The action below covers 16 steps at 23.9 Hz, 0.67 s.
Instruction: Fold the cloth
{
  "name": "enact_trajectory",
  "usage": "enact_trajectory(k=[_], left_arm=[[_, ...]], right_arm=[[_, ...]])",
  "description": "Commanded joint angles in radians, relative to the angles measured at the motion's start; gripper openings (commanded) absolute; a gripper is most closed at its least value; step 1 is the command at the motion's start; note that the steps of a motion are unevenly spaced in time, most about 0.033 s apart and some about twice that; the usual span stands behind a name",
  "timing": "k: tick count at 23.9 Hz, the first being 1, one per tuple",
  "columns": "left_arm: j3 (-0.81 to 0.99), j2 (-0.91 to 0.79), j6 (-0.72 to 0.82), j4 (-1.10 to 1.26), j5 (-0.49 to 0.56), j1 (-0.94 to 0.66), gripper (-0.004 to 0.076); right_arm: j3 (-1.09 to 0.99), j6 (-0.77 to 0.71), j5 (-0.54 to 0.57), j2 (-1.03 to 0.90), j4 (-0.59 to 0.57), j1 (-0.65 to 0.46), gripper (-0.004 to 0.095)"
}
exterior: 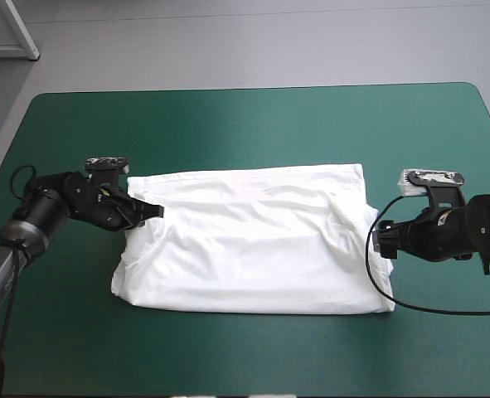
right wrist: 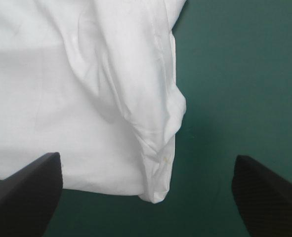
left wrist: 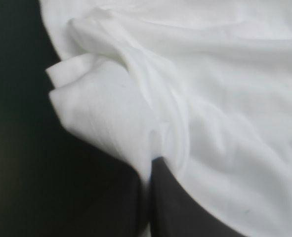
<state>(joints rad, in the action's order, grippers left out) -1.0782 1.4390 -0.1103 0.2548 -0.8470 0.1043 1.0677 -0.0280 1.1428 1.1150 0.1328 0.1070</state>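
The white T-shirt (exterior: 253, 240) lies folded into a wide rectangle in the middle of the teal-green table. My left gripper (exterior: 152, 212) is at the shirt's left edge, shut on the T-shirt, with a fold of white fabric (left wrist: 111, 118) pinched between its black fingers (left wrist: 185, 207). My right gripper (exterior: 382, 235) stands open just off the shirt's right edge, raised well above the table. In the right wrist view the shirt's right edge and corner (right wrist: 158, 192) lie ahead, between the spread fingers (right wrist: 27, 190), without touching them.
Bare teal-green cover (exterior: 253, 124) surrounds the shirt on all sides, with wide room toward the far edge and a narrower strip along the near edge.
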Motion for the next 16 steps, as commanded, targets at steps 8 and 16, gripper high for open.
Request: enact_trajectory(k=[8, 16], left_arm=[[-0.033, 0.120, -0.032, 0.027, 0.052, 0.167, 0.0020], [-0.133, 0.176, -0.007, -0.098, -0.150, 0.167, 0.0678]], right_arm=[[0.024, 0.007, -0.029, -0.016, 0.022, -0.001, 0.0876], [0.022, 0.018, -0.029, -0.012, 0.010, -0.001, 0.0876]])
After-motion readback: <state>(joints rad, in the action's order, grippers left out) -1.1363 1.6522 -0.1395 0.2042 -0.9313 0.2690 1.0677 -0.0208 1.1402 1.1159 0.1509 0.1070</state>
